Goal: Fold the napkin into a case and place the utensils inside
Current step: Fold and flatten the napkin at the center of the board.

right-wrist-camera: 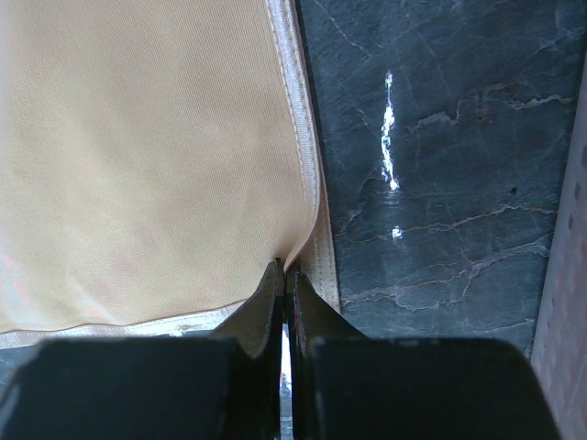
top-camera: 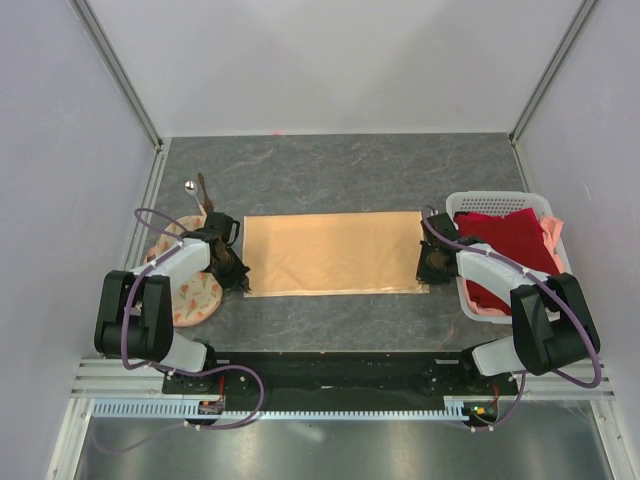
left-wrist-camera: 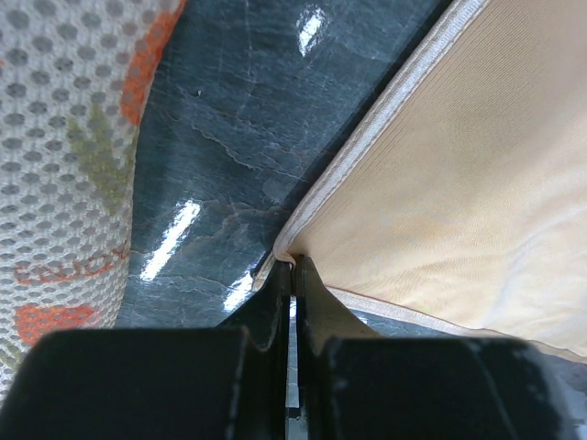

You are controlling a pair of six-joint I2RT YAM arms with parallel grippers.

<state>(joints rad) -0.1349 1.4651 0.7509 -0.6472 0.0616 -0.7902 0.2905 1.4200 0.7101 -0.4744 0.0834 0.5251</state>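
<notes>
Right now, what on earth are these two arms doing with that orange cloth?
Two robot arms are handling a peach napkin that lies flat on the table. The left gripper is closed on its near left corner, and the right gripper is closed on its near right corner. No pouch is formed yet. The spoon and the dark stick lie on the table beyond the left arm.

A plain peach-orange napkin (top-camera: 335, 252), paler at the hem, lies at the centre of a dark grey table (top-camera: 340, 165) veined in pale marble lines. At nine o'clock, a round cream cloth (top-camera: 198, 298) shows dotted mesh, orange and green print and pink trim; at ten o'clock, a silver spoon (top-camera: 189, 186) and a dark brown stick (top-camera: 203, 192). At three o'clock, a dark red cloth (top-camera: 505, 250) over pale pink cloth (top-camera: 553, 232) fills a white lattice basket (top-camera: 490, 197)
</notes>
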